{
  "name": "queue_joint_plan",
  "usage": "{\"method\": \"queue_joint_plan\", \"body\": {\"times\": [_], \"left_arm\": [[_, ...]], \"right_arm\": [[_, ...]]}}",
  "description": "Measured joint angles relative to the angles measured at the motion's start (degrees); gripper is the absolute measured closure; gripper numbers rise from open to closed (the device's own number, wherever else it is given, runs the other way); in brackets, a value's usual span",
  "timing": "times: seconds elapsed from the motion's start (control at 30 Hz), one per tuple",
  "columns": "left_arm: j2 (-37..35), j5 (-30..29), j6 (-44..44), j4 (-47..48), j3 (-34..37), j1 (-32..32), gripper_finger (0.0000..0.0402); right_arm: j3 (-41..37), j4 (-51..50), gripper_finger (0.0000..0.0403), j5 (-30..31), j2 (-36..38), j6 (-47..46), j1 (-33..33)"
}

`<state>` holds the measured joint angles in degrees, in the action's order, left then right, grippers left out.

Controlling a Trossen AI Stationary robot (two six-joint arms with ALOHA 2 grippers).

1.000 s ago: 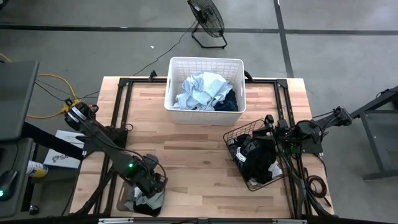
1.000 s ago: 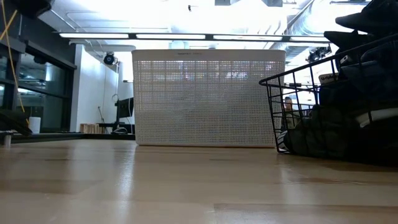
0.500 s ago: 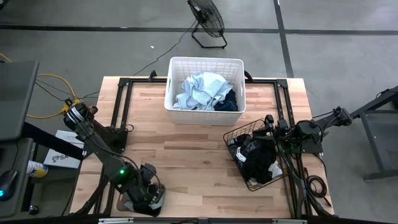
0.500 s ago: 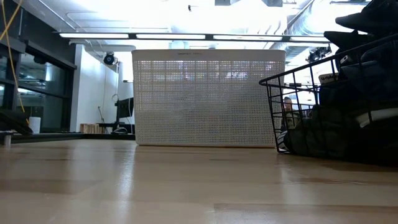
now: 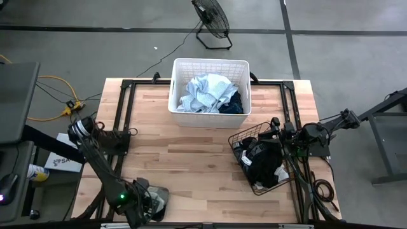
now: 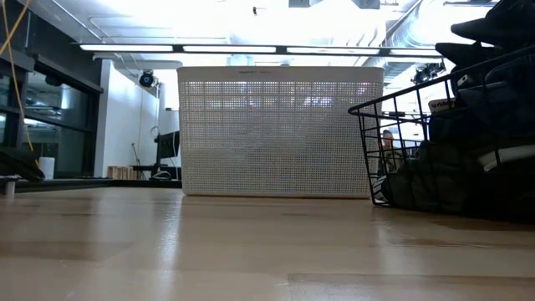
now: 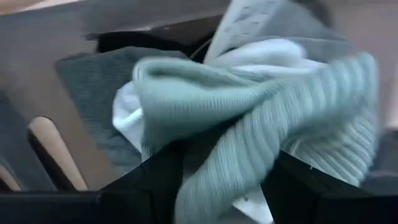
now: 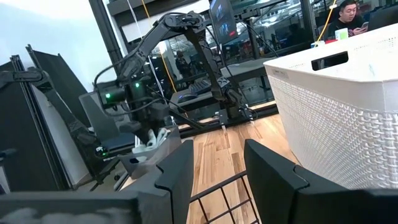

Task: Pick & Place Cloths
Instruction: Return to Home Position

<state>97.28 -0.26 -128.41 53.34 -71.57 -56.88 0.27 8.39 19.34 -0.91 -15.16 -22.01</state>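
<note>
- Left gripper (image 5: pixel 151 203): at the near left edge of the table (image 5: pixel 191 146), low over a dark bin (image 7: pixel 137 40). Its jaws stand apart, and a sage green cloth (image 7: pixel 249 106) bulges between them; it seems to lie loose rather than pinched.
- Sage green cloth: ribbed knit on top of a white cloth (image 7: pixel 261 53). I judge it light, limp and easily snagged, so I would pinch a raised fold.
- Right gripper (image 8: pixel 219 152): waiting at the right, beside the wire basket (image 5: pixel 238 137). Its jaws are parted and hold nothing.
- Dark cloths (image 5: pixel 264 162): heaped in the wire basket.
- Light blue cloths (image 5: pixel 203 92): crumpled in the white laundry basket (image 5: pixel 210 63) at the far middle.
- Writing: I can read none on any cloth or basket.
</note>
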Motion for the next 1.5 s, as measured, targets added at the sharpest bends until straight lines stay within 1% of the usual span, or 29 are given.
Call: {"method": "queue_joint_plan", "body": {"times": [0.1,0.3,0.43,0.53,0.7,0.77,0.9,1.03,1.1,1.17,1.2,1.3,1.33,1.4,1.43,1.5], "left_arm": [[1.96,0.23,-1.85,1.2,0.0,-0.28,0.0208],[4.59,0.78,-2.36,1.48,-0.11,0.39,0.0208],[4.59,2.79,-0.42,0.86,-0.21,1.19,0.0208],[3.68,2.9,0.6,2.63,-1.36,1.77,0.0208],[2.45,2.81,0.49,12.13,-5.71,1.79,0.0208],[2.39,4.04,0.47,15.37,-8.09,1.77,0.0208],[2.34,5.8,1.5,18.66,-11.97,1.77,0.0208],[2.34,4.94,2.05,21.04,-16.45,1.77,0.0208],[2.34,1.91,2.12,24.38,-19.47,1.77,0.0208],[2.34,-3.12,2.12,28.42,-22.55,1.77,0.0208],[2.34,-6.32,2.15,30.62,-24.13,1.79,0.0208],[2.2,-18.65,2.41,35.93,-27.57,2.86,0.0208],[2.16,-23.15,2.88,36.88,-27.98,3.59,0.0208],[2.18,-30.28,6.29,36.65,-28.04,5.93,0.0208],[2.21,-32.53,8.52,36.55,-28.04,7.51,0.0208],[2.21,-33.77,14.34,36.38,-28.04,11.5,0.0208]], "right_arm": [[0.0,-0.08,0.0269,-0.01,0.0,0.0,-0.01],[0.0,-0.08,0.0269,0.0,0.0,0.0,0.01],[0.0,-0.1,0.0269,0.01,0.0,0.0,0.01],[0.01,-0.1,0.0269,-0.01,0.0,0.0,0.0],[0.01,-0.13,0.0269,0.01,0.0,0.0,0.0],[0.0,-0.14,0.0269,0.01,-0.01,0.0,-0.01],[0.0,-0.23,0.0269,0.01,-0.02,0.0,0.01],[0.0,-0.38,0.0269,0.01,-0.01,0.0,0.01],[0.01,-0.43,0.0269,0.01,-0.01,0.0,0.0],[0.0,-0.54,0.0269,-0.01,-0.02,0.0,-0.01],[0.02,-0.54,0.0269,0.01,-0.02,0.0,0.01],[0.0,-0.54,0.0269,-0.01,0.0,0.0,-0.01],[0.02,-0.54,0.0269,-0.01,-0.01,0.02,-0.01],[0.0,-0.54,0.0269,0.0,-0.02,0.0,0.01],[0.01,-0.54,0.0269,-0.01,-0.01,0.0,-0.01],[0.01,-0.54,0.0269,0.01,-0.02,0.0,0.0]]}}
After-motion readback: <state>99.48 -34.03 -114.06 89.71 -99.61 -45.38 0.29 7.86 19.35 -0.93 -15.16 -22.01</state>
